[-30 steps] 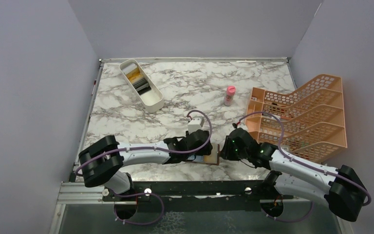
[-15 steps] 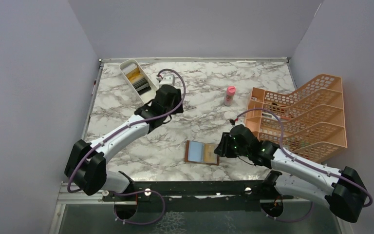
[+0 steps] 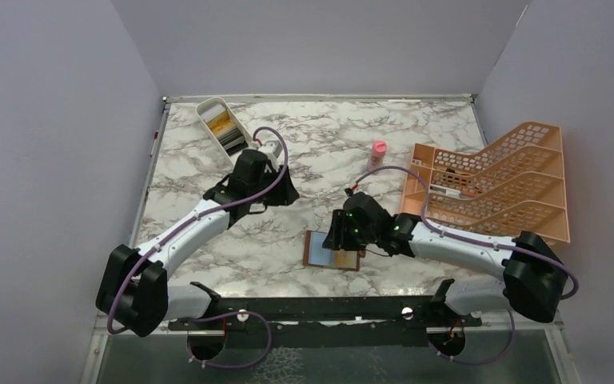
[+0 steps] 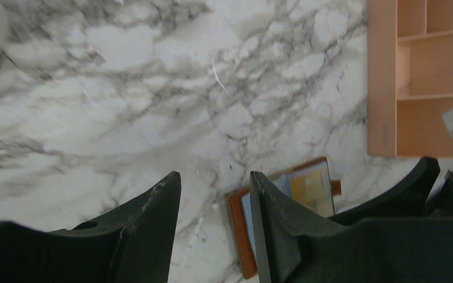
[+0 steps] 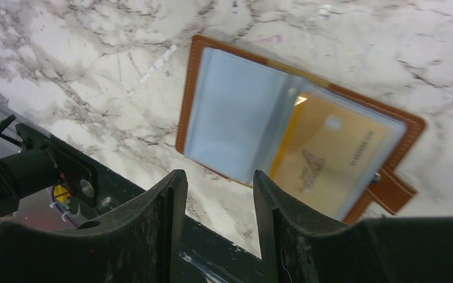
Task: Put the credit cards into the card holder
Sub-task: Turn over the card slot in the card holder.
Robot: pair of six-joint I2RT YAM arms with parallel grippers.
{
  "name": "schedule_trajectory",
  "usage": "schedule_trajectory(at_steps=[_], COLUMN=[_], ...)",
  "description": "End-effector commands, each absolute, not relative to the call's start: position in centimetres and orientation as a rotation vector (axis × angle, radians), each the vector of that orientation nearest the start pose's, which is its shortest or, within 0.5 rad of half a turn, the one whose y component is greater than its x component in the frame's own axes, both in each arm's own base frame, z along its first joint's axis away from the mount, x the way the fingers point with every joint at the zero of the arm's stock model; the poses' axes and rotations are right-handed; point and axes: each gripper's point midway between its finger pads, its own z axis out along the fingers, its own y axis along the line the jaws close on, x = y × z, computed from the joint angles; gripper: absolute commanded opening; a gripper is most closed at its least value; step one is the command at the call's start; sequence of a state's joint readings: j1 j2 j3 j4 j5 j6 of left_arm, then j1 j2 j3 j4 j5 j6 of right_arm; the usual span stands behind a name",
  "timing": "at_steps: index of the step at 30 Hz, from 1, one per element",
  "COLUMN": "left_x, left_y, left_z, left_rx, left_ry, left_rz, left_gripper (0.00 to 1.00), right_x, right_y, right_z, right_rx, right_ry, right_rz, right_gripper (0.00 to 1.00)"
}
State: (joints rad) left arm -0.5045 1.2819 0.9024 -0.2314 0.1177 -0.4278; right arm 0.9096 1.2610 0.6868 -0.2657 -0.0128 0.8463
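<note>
The card holder lies spread open and flat on the marble table, close to the near edge and right beneath the right gripper. From the right wrist it reads clearly: a brown leather-like border with a stitched edge and blue-grey see-through sleeves inside. A little brown tab sticks out at one corner. One half shows plain blue-grey, and the other has a yellow-gold card tucked under the sleeve, with print and a small pale patch on its face. The right gripper hangs above it, jaws parted, nothing between them. The rest of the credit cards, yellow-gold and dark, sit in the white tray at the far left, well apart from the holder. The left gripper hovers over bare marble near that tray, jaws apart and holding nothing
</note>
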Motion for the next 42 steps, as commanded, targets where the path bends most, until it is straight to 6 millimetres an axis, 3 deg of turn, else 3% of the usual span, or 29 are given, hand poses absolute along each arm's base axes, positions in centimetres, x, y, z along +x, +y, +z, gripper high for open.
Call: schedule_trajectory(at_steps=[1,7,12,15,19,30,42], left_x=[25.0,22.2,21.4,21.2,21.2,21.1,19.7], left_y=[-24.7,-24.4,-23.9,-23.7,-23.3,-23.5,-23.9], left_z=[13.2,10.0,8.7,8.4,8.1,7.5,4.9], left_rx=[0.209,0.182,0.174,0.171,0.157,0.148,0.151], left_ry=[2.33,2.381,2.4,2.404,2.407,2.424,2.492], left_rz=[-1.046,-1.128,-1.125,-1.115,-1.088,-1.106,-1.142], left_gripper=[0.48,0.48,0.48,0.48,0.48,0.48,0.52], right_x=[17.6,17.2,17.5,17.3,17.1,17.4,17.2], right_y=[30.2,31.4,31.3,30.5,29.9,30.5,28.9], right_z=[8.0,5.2,2.4,0.7,-0.6,0.2,2.3], right_rx=[-0.085,-0.123,-0.16,-0.181,-0.185,-0.187,-0.147], right_ry=[2.568,2.642,2.681,2.693,2.702,2.653,2.609], right_rz=[0.748,0.572,0.34,0.19,0.101,0.199,0.233], right_gripper=[0.52,0.56,0.58,0.52,0.37,0.08,0.14])
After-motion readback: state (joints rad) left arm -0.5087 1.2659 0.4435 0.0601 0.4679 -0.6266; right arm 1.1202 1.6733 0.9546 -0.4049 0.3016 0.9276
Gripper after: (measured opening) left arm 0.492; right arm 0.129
